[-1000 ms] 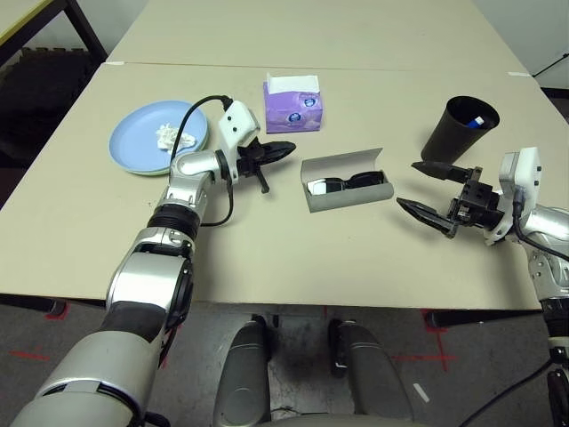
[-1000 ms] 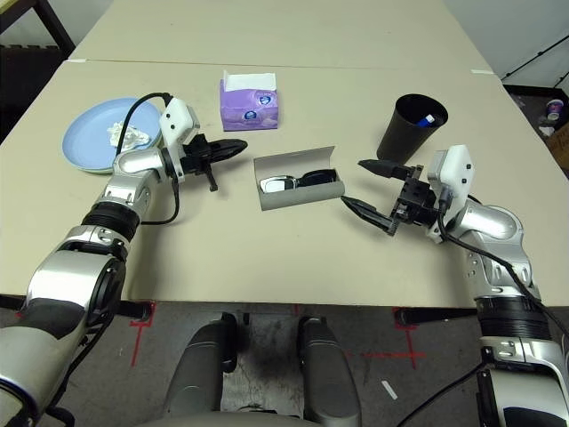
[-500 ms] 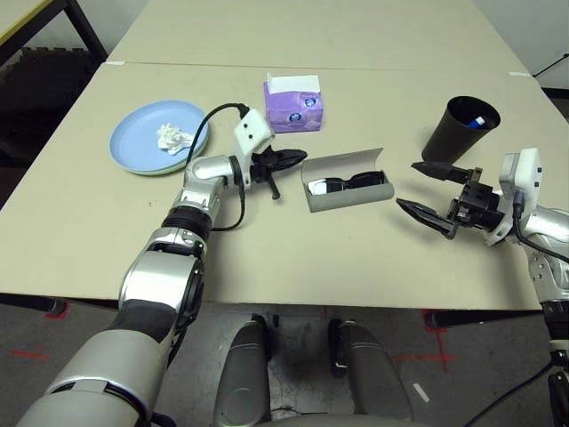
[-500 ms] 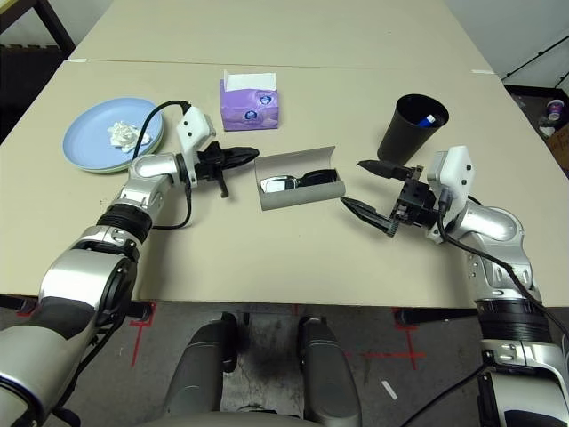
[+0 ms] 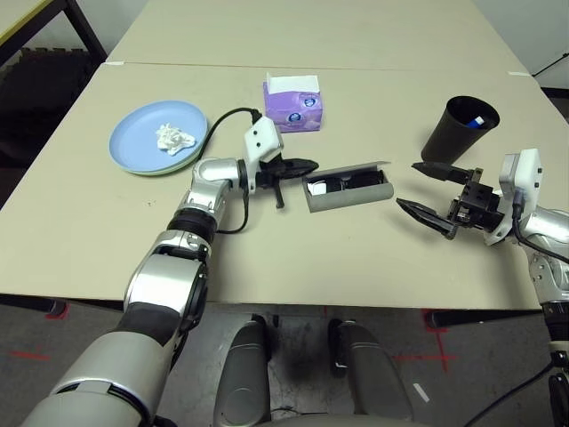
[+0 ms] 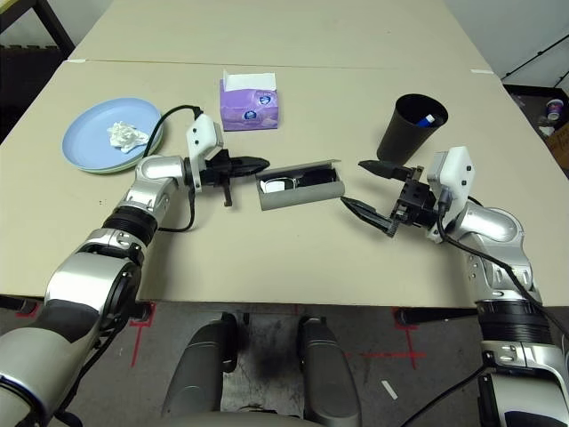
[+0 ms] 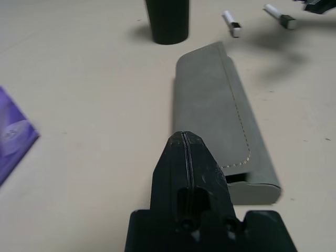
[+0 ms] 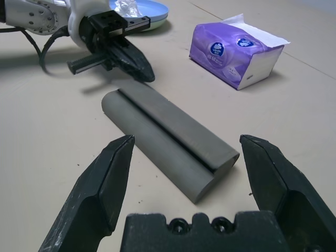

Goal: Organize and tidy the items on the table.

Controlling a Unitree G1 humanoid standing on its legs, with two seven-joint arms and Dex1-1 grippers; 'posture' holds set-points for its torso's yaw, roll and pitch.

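glasses case (image 5: 347,186): lid half-down, sunglasses (image 5: 338,184) mostly hidden | left pincer (image 5: 307,165) together | right pincer (image 5: 425,188) apart

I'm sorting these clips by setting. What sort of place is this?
Probably a robot test lab, not a home: red tape marks on the grey floor, plain beige tables pushed together, and a staged few items such as a purple tissue box.
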